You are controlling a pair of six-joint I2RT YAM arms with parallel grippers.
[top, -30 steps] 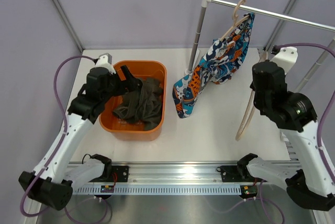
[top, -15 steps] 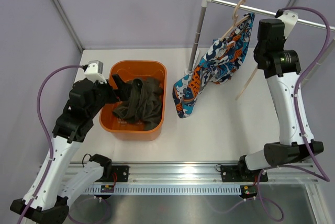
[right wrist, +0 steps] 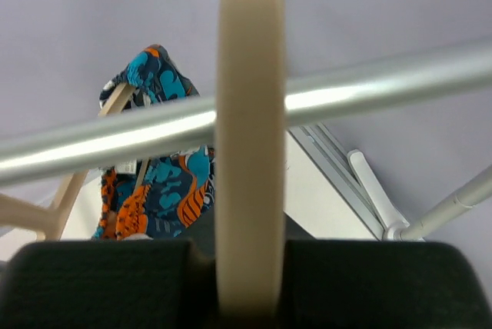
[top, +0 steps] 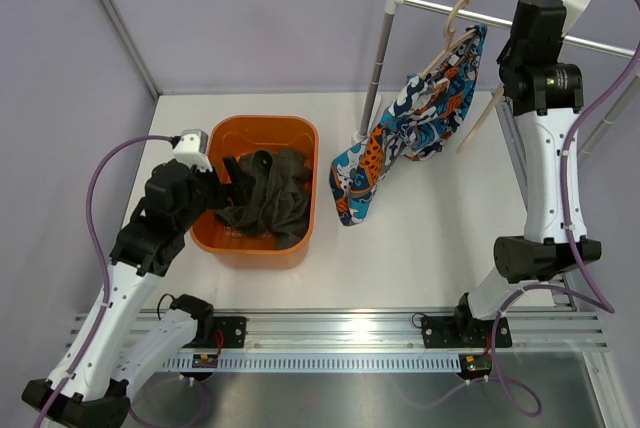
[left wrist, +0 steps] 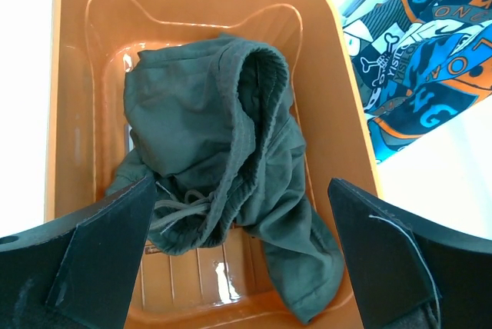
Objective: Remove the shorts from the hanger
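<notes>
Two pairs of shorts are seen: the olive shorts [left wrist: 231,152] are bunched inside the orange tub [left wrist: 73,114] on the bench [top: 420,248], while the printed shorts [top: 410,128] are draped from a wooden hanger [top: 455,33] hooked on the rail [top: 540,34]. The left hand [left wrist: 242,260] is held spread wide above the tub. The right hand [right wrist: 247,283] is raised to the rail and pinched on an empty hanger [right wrist: 247,114], which is tilted beside the printed shorts.
</notes>
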